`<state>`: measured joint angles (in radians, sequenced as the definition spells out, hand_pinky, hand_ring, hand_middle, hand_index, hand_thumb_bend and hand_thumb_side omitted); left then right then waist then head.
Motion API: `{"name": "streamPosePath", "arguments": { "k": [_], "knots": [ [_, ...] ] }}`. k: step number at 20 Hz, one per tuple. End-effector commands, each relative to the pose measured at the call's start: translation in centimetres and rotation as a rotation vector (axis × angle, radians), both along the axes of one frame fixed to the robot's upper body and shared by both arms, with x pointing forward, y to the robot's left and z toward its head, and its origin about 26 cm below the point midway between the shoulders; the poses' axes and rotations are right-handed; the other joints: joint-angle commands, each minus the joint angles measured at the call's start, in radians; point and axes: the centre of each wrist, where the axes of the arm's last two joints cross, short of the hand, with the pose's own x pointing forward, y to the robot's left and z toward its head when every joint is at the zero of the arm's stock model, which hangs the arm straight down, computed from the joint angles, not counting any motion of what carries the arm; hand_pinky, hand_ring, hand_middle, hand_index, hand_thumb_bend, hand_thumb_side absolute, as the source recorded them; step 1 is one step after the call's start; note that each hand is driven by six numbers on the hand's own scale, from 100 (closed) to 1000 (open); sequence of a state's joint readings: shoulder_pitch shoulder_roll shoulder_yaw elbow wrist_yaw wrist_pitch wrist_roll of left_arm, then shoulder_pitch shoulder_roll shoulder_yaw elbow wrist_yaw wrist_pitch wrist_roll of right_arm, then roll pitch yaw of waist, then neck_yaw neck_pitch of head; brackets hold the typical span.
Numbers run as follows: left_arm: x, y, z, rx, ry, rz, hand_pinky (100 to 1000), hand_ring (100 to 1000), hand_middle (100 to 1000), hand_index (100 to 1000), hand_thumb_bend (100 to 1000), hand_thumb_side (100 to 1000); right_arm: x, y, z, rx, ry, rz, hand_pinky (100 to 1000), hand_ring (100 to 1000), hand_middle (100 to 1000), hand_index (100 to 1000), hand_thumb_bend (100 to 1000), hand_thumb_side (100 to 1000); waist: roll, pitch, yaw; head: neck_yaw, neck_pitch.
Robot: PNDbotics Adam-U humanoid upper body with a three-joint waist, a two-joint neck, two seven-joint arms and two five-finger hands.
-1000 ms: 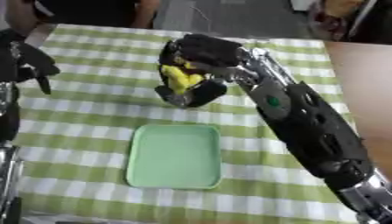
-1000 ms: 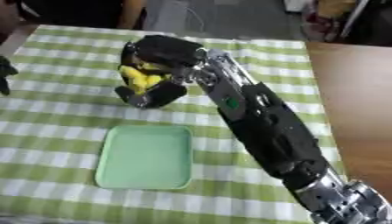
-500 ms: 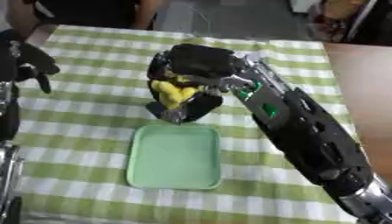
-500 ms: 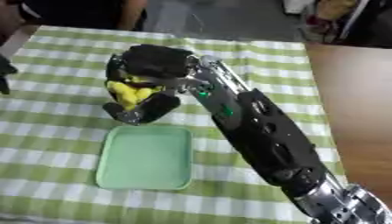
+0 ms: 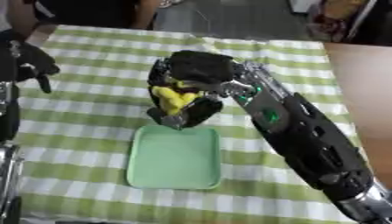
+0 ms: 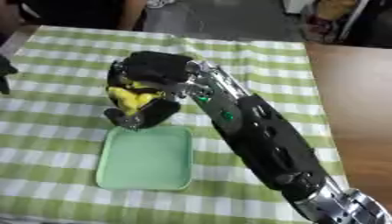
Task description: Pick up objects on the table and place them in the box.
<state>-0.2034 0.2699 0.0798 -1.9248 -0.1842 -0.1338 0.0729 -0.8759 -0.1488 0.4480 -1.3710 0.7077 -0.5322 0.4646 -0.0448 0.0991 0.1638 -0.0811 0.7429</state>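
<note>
The robot's black right hand [image 5: 191, 89] has its fingers curled around a small bright yellow object [image 5: 173, 98], whose shape cannot be made out beyond a lumpy yellow mass. The hand hangs over the far edge of the shallow pale green rectangular tray [image 5: 174, 158], at the tray's twelve o'clock, with its fingertips pointing to the left. The tray lies on the green-and-white checked tablecloth [image 5: 92, 57], and its bare floor shows nothing inside. The long black right forearm [image 6: 253, 131] runs from the five o'clock corner up to the hand.

The left eye view shows the robot's black left hand [image 5: 30, 61] at nine to ten o'clock, well apart from the tray, with fingers bent and holding nothing. The right eye view catches only a dark sliver of that hand at its left edge, but shows more of the bare brown tabletop [image 6: 348, 100] at three o'clock.
</note>
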Motion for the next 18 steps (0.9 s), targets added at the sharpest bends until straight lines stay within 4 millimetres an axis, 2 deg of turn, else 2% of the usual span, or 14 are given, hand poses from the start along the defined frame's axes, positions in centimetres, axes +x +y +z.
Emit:
{"name": "streamPosePath", "arguments": {
  "k": [1,5,18],
  "knots": [
    [-0.2,-0.1,1.0,0.015,-0.033,-0.010,233,447,468,428,667,1000,0.1,0.4,-0.5,-0.012,0.013,0.004,100,100,264,480,100,614,0.007,-0.013,0.001,-0.010,-0.015],
    [-0.2,-0.1,1.0,0.014,-0.034,-0.011,233,447,468,428,666,1000,0.2,0.6,-1.8,-0.016,0.043,0.002,100,100,259,480,100,614,0.007,-0.012,0.001,-0.011,-0.014],
    [-0.2,-0.1,1.0,0.014,-0.033,-0.014,233,448,468,428,667,1000,0.2,1.1,-3.4,-0.020,0.075,0.015,100,100,264,485,100,613,0.007,-0.012,0.002,-0.013,-0.015]
  ]
}}
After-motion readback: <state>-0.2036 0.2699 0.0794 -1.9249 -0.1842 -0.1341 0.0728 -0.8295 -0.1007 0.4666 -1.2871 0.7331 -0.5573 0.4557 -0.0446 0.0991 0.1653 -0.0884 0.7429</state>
